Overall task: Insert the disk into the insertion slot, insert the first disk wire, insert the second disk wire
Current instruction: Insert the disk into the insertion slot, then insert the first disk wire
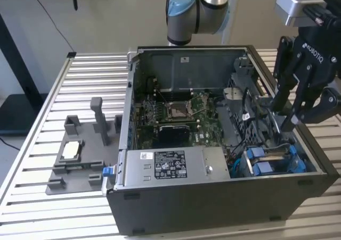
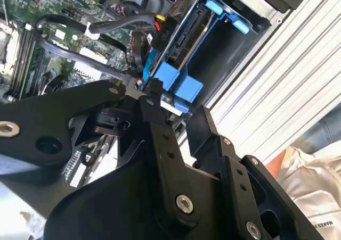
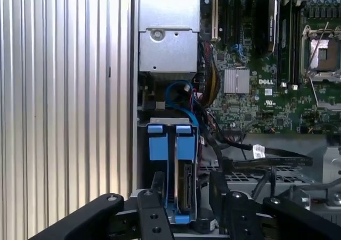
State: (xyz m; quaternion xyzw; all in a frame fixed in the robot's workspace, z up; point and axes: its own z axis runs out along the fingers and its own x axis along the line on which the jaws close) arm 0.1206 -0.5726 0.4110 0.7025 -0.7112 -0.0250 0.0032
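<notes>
The disk [image 3: 186, 189] stands on edge in its blue carrier frame inside the insertion slot [image 1: 272, 160], a dark cage with blue clips [image 3: 155, 144] at the case's corner on the exterior view's right. In the second wrist view the disk [image 2: 178, 43] sits deep in the bay, with a black plug and a blue wire [image 2: 151, 56] at its edge; I cannot tell whether they are seated. My gripper [image 1: 287, 112] hangs open just above the cage and holds nothing. In both wrist views its fingers [image 3: 155, 197] stand either side of the disk's line, gripper [image 2: 176, 115] close over the blue clips.
The silver power-supply box [image 1: 170, 165] sits beside the cage. Behind it lies the green motherboard [image 1: 176, 112]. Black cables [image 3: 266, 157] and a looped blue wire [image 3: 178, 88] cross near the slot. A grey stand [image 1: 80, 155] is on the slatted table at the exterior view's left. A person's sleeve [image 2: 314, 176] is near the table edge.
</notes>
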